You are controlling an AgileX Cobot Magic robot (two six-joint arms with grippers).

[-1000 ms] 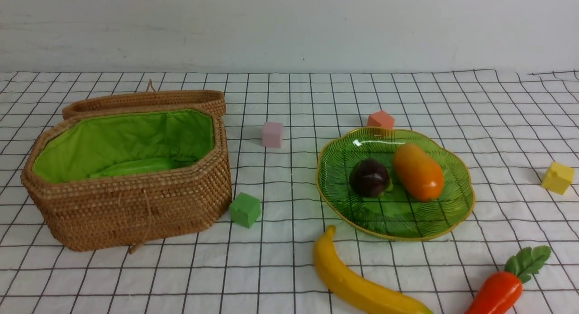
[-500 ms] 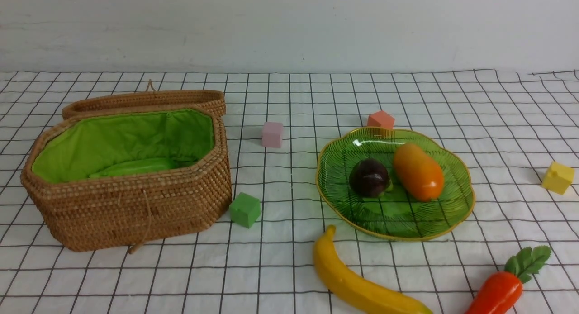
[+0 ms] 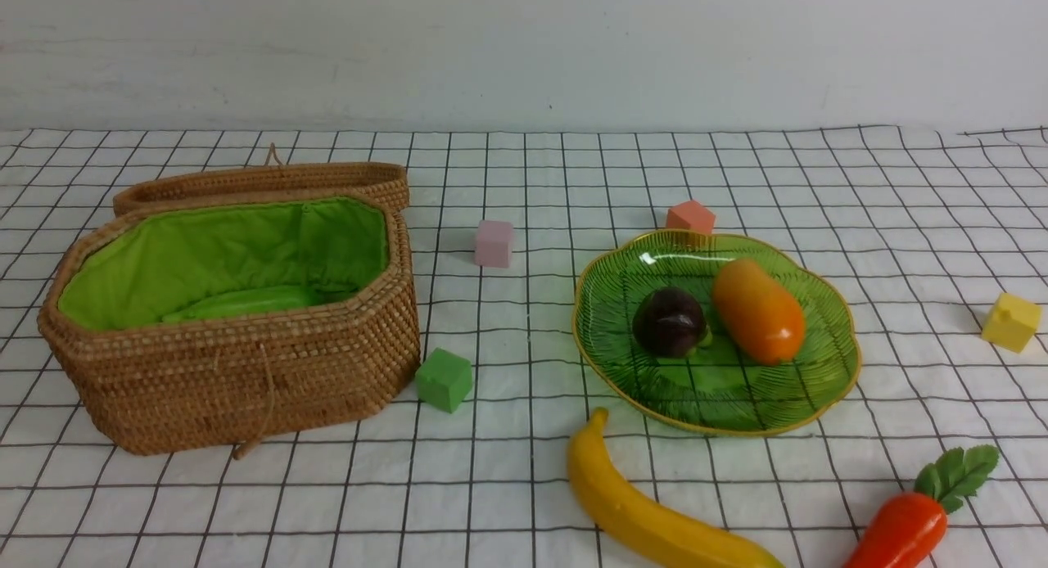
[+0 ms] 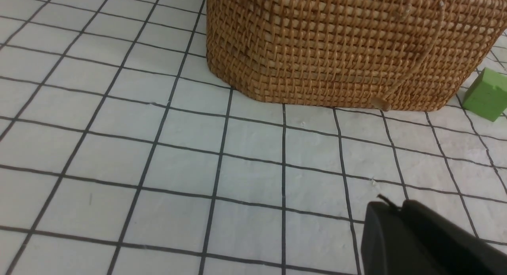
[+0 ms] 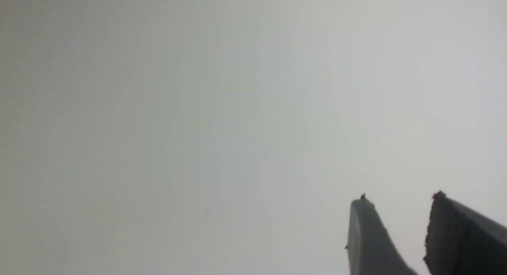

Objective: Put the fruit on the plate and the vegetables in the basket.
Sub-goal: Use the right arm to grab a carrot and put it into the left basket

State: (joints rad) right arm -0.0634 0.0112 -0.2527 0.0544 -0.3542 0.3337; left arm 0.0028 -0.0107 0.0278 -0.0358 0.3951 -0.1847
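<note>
The mango (image 3: pixel 757 310) and the small dark purple fruit (image 3: pixel 669 321) lie on the green plate (image 3: pixel 831 380). The banana (image 3: pixel 647 507) rests on the cloth in front of the plate. The carrot (image 3: pixel 909 519) lies at the front right. The wicker basket (image 3: pixel 246 363) stands at the left with its lid open; a light green vegetable (image 3: pixel 246 300) lies inside on the green lining. Neither arm shows in the front view. My left gripper (image 4: pixel 396 205) is shut and empty, low over the cloth in front of the basket (image 4: pixel 340 45). My right gripper (image 5: pixel 398 199) is open and empty, facing a blank grey surface.
Small foam cubes sit on the checked cloth: green (image 3: pixel 444 379) by the basket's right corner, pink (image 3: pixel 493 243) in the middle, orange-pink (image 3: pixel 690 217) behind the plate, yellow (image 3: pixel 1010 322) at the far right. The green cube (image 4: pixel 486 93) also shows in the left wrist view.
</note>
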